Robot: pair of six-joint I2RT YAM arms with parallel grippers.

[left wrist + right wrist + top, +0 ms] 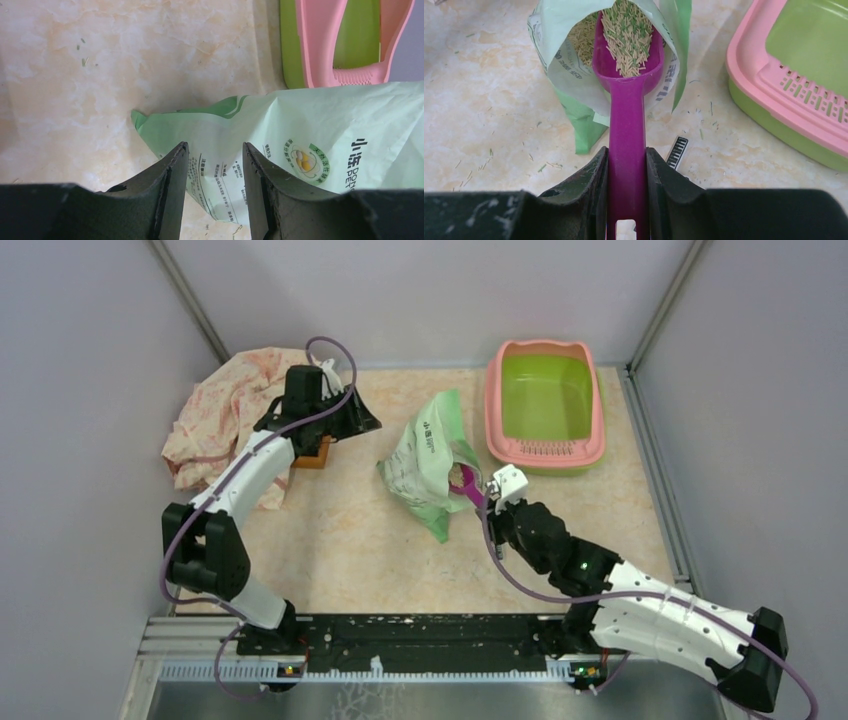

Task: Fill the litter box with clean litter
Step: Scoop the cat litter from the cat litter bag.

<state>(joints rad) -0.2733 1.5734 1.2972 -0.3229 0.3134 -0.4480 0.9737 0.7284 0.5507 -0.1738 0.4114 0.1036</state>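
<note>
The litter box (545, 405), pink-rimmed with a lime-green basin, stands at the back right, and its basin looks bare. To the left of it lies the light green bag (432, 465) with its mouth open. My right gripper (626, 152) is shut on the handle of the purple scoop (628, 100). The scoop's bowl sits in the bag's mouth, heaped with clean litter (626, 35). My left gripper (215, 147) hovers open left of the bag (300, 150) with nothing between its fingers. The litter box (774, 105) lies just right of the scoop.
A crumpled pink patterned cloth (225, 420) lies at the back left, and a small brown wooden tray (315, 455) sits under the left arm. Stray granules (489, 155) and a utility knife lie on the table. Grey walls close in three sides.
</note>
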